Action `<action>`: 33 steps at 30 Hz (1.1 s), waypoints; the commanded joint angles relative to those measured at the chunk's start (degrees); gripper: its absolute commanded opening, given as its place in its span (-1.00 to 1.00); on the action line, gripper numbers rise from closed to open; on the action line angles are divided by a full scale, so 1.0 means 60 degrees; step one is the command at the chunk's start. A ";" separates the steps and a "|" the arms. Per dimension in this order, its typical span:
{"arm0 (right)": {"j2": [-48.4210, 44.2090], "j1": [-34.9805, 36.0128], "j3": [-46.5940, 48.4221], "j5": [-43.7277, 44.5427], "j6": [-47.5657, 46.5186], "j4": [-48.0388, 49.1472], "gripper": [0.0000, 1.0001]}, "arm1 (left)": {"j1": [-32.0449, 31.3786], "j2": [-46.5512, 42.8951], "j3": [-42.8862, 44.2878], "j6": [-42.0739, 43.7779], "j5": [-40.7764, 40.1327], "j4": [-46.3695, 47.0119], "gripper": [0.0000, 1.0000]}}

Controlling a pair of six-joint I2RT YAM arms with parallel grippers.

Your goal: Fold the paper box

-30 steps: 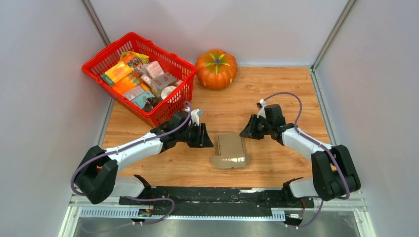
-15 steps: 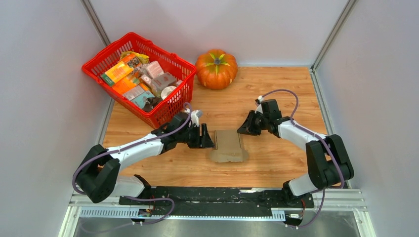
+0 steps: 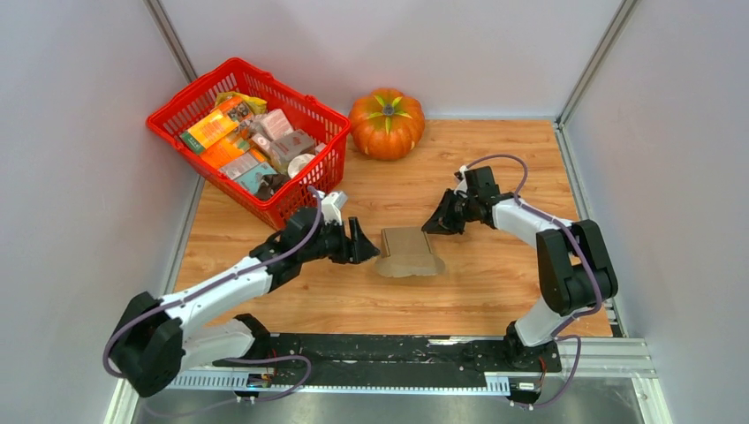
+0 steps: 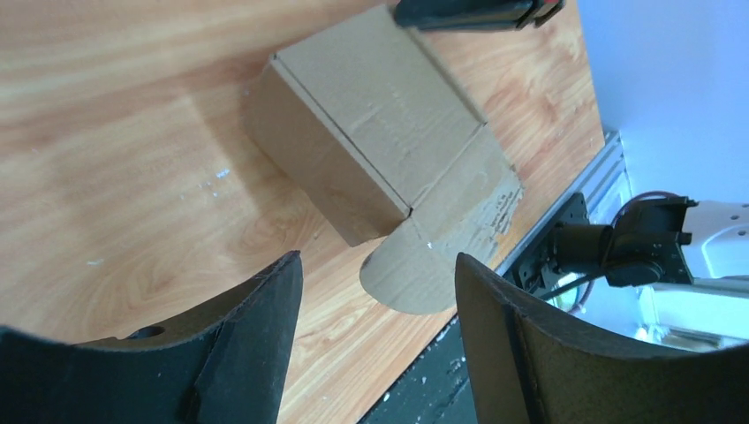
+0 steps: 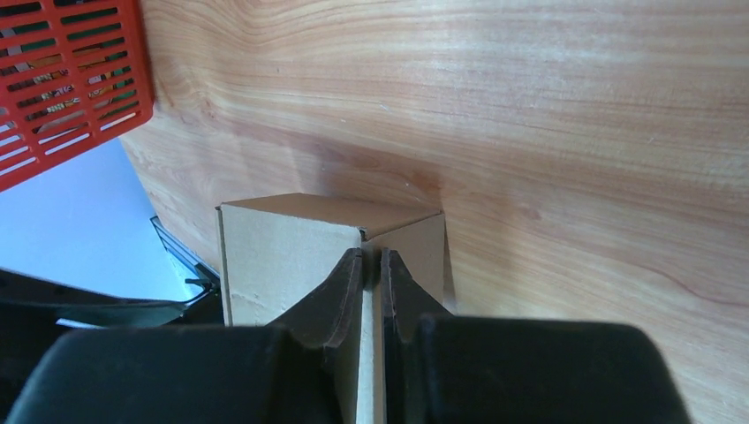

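Paper box (image 3: pixel 408 252) now lies nearer pumpkin (image 3: pixel 386 123). Right gripper (image 3: pixel 435 226), pinching box's right wall, also nearer pumpkin. Left gripper (image 3: pixel 371 250) pulled slightly back from box.

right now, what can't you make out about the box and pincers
Inside of the paper box: hidden by its top panel, every view.
Hold of the right pincer: own fingers cover the contact, right wrist view; cut by the top edge, left wrist view; too small, top view.
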 commanded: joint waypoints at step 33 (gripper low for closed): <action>0.1428 -0.0006 0.2256 -0.0040 -0.0393 -0.1843 -0.80 | -0.5743 0.1260 0.3762 0.9354 -0.7665 -0.2810 0.15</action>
